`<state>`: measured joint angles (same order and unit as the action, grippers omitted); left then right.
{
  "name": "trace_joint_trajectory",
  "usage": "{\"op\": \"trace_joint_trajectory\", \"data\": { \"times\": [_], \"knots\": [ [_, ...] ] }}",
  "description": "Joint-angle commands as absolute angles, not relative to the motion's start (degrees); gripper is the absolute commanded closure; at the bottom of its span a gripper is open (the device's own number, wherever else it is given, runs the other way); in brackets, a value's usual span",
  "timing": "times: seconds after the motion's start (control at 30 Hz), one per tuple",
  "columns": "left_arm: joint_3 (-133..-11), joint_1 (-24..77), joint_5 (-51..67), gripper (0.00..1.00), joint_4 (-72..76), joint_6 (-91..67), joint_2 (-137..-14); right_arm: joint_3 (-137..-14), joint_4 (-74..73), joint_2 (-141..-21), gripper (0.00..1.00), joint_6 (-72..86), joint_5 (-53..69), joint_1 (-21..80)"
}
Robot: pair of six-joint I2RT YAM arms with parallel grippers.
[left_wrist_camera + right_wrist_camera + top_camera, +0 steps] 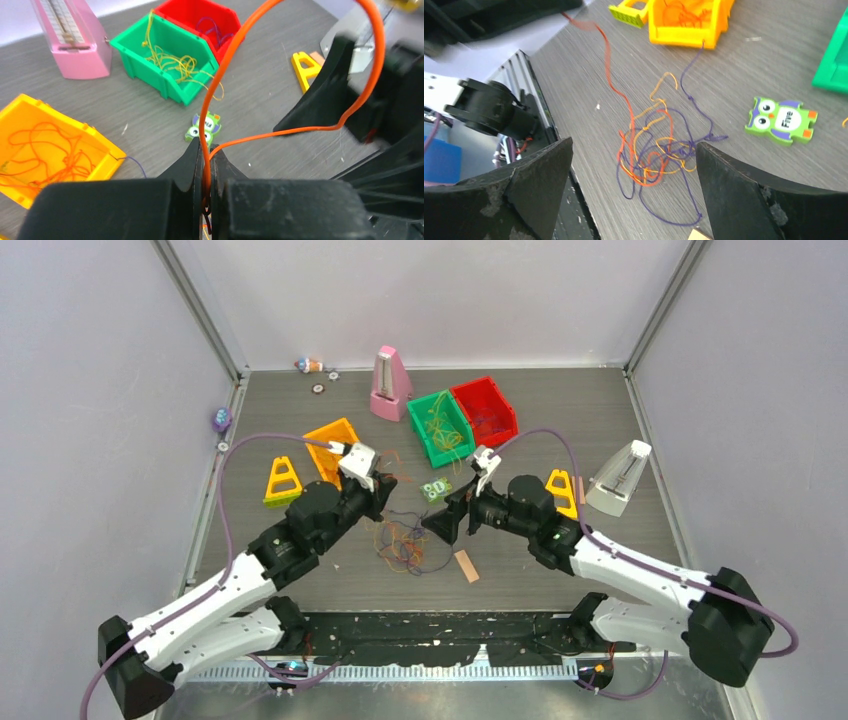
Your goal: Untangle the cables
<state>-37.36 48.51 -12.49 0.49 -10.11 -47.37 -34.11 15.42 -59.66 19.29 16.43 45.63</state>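
A tangle of thin orange, yellow and dark purple cables lies on the table between the arms; it also shows in the right wrist view. My left gripper is shut on an orange cable, which loops up from between its fingers in the left wrist view, the gripper held high above the table. My right gripper is open and empty; in its own view the gripper hovers over the tangle.
An orange bin holds orange cables, a green bin yellow ones, a red bin purple ones. A pink metronome, a white metronome, yellow triangles, an owl tile and a tan block lie around.
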Motion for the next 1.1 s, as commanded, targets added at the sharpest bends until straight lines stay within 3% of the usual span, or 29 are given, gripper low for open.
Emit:
{"op": "trace_joint_trajectory", "data": {
  "times": [0.0, 0.17, 0.43, 0.77, 0.87, 0.97, 1.07],
  "knots": [
    [-45.00, 47.12, -12.70, 1.00, -5.00, -12.01, -46.72, -31.16, 28.60, -65.29, 0.02, 20.14, 15.27, 45.51],
    [-49.83, 46.66, -12.93, 1.00, -9.40, -12.74, -47.23, -34.42, 29.58, -74.97, 0.01, 20.09, 20.09, 46.44],
    [-58.10, 45.30, -13.18, 1.00, -15.65, -10.97, -47.29, -44.97, 21.55, -92.09, 0.03, 20.62, 16.19, 50.30],
    [-73.62, 40.27, -29.53, 1.00, -26.86, -5.04, -49.20, -41.66, 13.05, -93.35, 0.14, 22.32, 5.55, 50.30],
    [-75.58, 37.35, -33.51, 1.00, -28.43, -5.09, -50.18, -39.56, 10.75, -89.73, 0.24, 22.62, 2.10, 49.84],
    [-76.27, 33.94, -33.75, 1.00, -28.39, -5.71, -51.24, -36.51, 9.72, -85.89, 0.42, 23.06, 0.33, 48.91],
    [-77.38, 31.06, -33.53, 1.00, -28.55, -6.39, -53.09, -35.09, 7.81, -81.29, 0.50, 22.88, -2.18, 48.44]
  ]
}}
